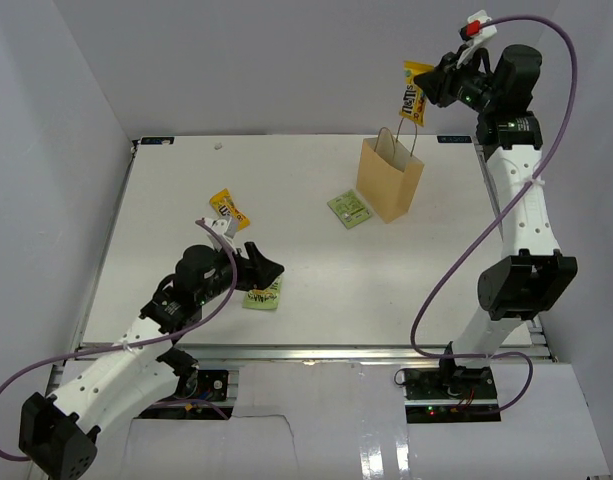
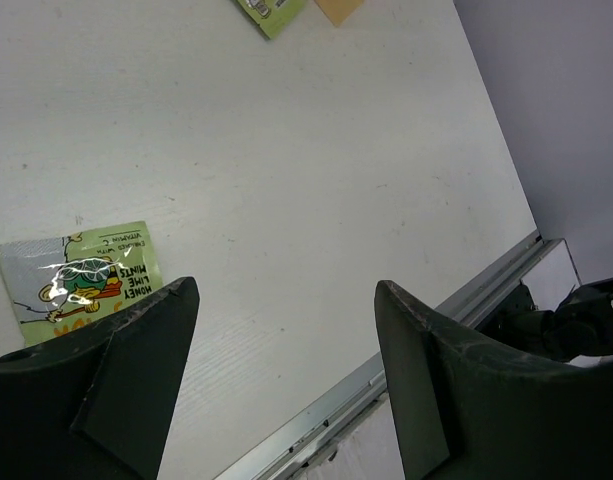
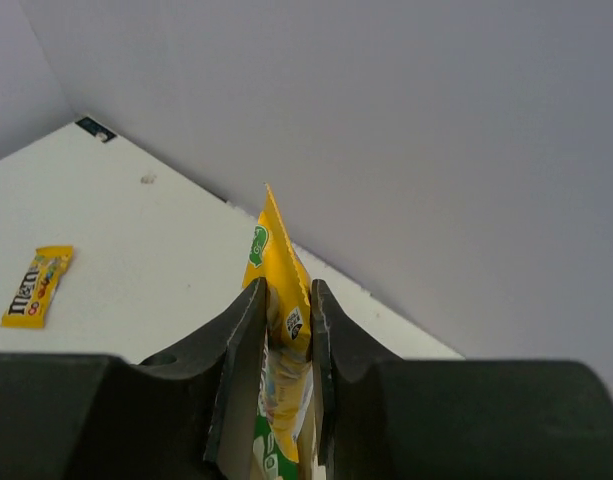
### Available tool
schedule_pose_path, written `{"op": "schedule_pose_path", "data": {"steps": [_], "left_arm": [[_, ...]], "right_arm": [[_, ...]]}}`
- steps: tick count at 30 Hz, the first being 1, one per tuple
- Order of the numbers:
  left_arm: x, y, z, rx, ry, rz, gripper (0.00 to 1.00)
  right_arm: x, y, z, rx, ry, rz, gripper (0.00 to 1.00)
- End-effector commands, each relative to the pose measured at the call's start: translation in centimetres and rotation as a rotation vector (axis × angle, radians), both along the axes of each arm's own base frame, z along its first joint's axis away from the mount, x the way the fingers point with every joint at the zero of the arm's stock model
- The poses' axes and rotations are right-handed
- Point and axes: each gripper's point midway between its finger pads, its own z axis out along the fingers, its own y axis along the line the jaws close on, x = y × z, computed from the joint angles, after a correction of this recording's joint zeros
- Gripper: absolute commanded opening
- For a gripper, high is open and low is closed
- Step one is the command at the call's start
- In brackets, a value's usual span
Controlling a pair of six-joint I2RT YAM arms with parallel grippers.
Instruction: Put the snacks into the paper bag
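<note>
While my left gripper (image 2: 286, 295) hangs wide open just beside the near light-green mints pack (image 2: 81, 280), I judge that packet light, flat and slick, so pinch an edge. Farther out an M&M's pack (image 1: 229, 209) lies flat, and a green pack (image 1: 348, 209) sits beside the upright paper bag (image 1: 389, 180). My right gripper (image 3: 286, 287) clamps a second M&M's pack (image 3: 276, 255) aloft by the bag. The bag's inside is hidden, and I see no chip bag.

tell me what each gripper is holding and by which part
The right gripper pinches a yellow candy pack near its upper end, and the rest hangs free. The left gripper is open and holds nothing.
</note>
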Motion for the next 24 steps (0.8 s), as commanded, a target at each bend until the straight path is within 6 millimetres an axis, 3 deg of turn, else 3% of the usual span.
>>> {"op": "schedule_pose_path", "data": {"steps": [1, 9, 16, 21, 24], "left_arm": [[0.1, 1.0, 0.4, 0.004, -0.004, 0.059, 0.82], [0.3, 1.2, 0.2, 0.006, 0.016, 0.081, 0.82], [0.4, 1.1, -0.6, 0.012, 0.043, 0.088, 0.82], [0.5, 1.3, -0.6, 0.015, 0.049, 0.103, 0.82], [0.6, 1.3, -0.9, 0.019, 0.059, 0.107, 0.82]], "right_arm": [[1.8, -0.4, -2.4, 0.011, 0.029, -0.032, 0.08], [3.4, 0.5, -9.2, -0.039, 0.134, -0.027, 0.08], [3.4, 1.1, -13.4, -0.086, 0.172, -0.042, 0.12], [3.2, 1.4, -14.7, -0.113, 0.174, -0.053, 0.18], [2.9, 1.2, -14.8, -0.123, 0.172, -0.060, 0.27]]}}
